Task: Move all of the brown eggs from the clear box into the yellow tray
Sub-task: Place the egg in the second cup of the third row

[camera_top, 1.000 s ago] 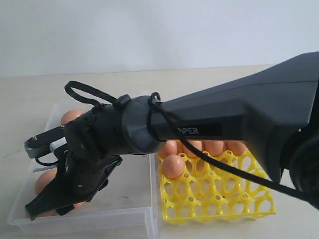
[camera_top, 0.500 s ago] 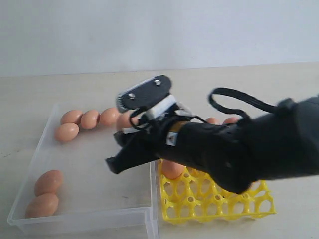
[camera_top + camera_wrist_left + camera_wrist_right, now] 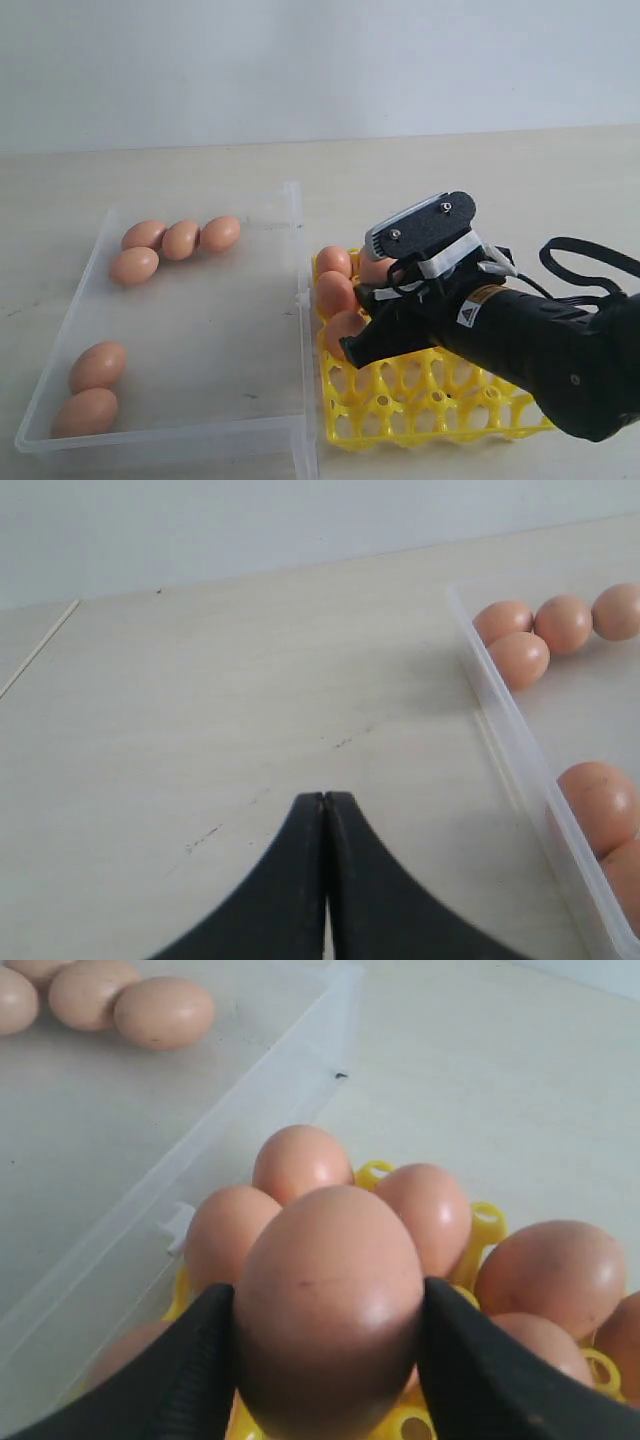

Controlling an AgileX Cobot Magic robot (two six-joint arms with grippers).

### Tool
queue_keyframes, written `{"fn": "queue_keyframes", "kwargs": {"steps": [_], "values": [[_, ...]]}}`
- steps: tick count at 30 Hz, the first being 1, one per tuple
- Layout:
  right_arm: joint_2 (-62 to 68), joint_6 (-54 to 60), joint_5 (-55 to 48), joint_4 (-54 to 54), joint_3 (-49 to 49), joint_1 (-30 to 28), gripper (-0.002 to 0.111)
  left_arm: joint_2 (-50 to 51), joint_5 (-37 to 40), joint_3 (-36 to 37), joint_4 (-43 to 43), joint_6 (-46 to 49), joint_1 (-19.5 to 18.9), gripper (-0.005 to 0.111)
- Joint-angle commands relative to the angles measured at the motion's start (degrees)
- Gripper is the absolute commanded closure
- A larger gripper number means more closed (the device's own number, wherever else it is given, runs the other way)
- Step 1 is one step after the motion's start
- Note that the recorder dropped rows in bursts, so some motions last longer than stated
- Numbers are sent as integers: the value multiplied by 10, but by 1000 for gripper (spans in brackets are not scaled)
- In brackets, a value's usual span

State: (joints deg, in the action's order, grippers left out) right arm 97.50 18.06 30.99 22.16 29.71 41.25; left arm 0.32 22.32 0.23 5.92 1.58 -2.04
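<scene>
- Hovering over the yellow tray's [image 3: 440, 418] second column from the clear box [image 3: 299, 250], your right gripper [image 3: 362, 340] clamps 1 brown egg [image 3: 328, 1295].
- Your left gripper [image 3: 324, 815] is closed, empty, outside that box's wall.

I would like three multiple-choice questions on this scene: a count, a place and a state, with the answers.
1. The clear box holds this many brown eggs: A) six B) two C) ten
2. The right gripper is above: A) the clear box B) the yellow tray C) neither
3. The left gripper is: A) open B) shut on an egg C) shut, empty
Answers: 1 A, four in one group, two in another. 2 B, tray cups lie under its held egg. 3 C, its jaws meet with nothing between.
</scene>
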Motion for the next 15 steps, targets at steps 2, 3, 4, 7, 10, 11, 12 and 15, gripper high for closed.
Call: {"fn": "queue_keyframes", "kwargs": {"steps": [2, 3, 4, 7, 10, 11, 12, 15], "values": [[20, -7, 1, -2, -2, -4, 98, -3, -5, -2, -1, -3, 3, 107], [22, -7, -9, -2, -2, -4, 91, -3, -5, -2, -1, -3, 3, 107], [24, -7, -17, -2, -2, -4, 84, -3, -5, -2, -1, -3, 3, 107], [24, -7, -22, -2, -2, -4, 51, -3, -5, -2, -1, -3, 3, 107], [10, 6, -27, -2, -2, -4, 35, -3, -5, -2, -1, -3, 3, 107], [-2, 23, -48, 2, -1, -4, 38, -3, -5, -2, -1, -3, 3, 107], [-20, 49, -82, 7, 3, -4, 43, -3, -5, -2, -1, -3, 3, 107], [-95, 118, -209, 32, 27, -4, 63, -3, -5, -2, -1, -3, 3, 107]]}}
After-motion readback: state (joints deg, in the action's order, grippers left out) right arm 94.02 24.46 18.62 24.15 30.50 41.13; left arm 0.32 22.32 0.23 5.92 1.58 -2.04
